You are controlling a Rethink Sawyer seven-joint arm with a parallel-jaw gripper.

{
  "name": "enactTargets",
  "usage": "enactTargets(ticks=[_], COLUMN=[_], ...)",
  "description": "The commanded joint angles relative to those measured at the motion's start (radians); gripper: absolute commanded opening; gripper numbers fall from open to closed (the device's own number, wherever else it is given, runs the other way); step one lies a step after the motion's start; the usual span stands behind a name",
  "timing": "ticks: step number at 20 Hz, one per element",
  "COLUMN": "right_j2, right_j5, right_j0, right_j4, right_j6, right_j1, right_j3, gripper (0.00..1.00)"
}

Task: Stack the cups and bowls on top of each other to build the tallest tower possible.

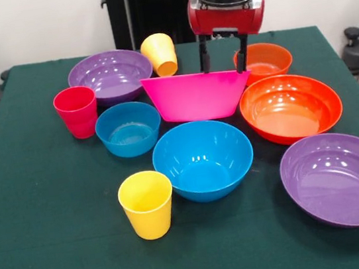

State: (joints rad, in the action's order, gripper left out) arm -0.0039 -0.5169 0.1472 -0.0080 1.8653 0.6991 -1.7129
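Observation:
My gripper (225, 68) hangs over the right part of the big pink bowl (194, 99). Its two fingers (203, 54) stand apart and reach down to the rim, one inside the bowl and one at its right end. The pink bowl shows side-on with its rim edge level, so it looks tipped or raised. Whether its base rests on the table is hidden by the big blue bowl (203, 161). A small blue bowl (129, 129), a red-pink cup (77, 112) and a yellow cup (148, 204) stand separately. Another yellow cup (159, 54) lies tilted at the back.
A purple bowl (111, 74) sits at the back left and another purple bowl (341, 179) at the front right. A large orange bowl (291, 107) and a smaller orange bowl (264, 60) are close to the gripper, on the right in the picture. A green cloth covers the table (50, 260).

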Motion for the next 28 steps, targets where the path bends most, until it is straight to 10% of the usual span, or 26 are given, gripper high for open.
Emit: enactTargets(ticks=[1,28], right_j2=[0.084,0.121], right_j5=[0.058,0.137], right_j0=[0.004,0.011], right_j4=[-0.05,-0.042], right_j6=[0.041,0.041], right_j1=[-0.038,-0.114], right_j3=[-0.073,-0.078], gripper=[1.0,1.0])
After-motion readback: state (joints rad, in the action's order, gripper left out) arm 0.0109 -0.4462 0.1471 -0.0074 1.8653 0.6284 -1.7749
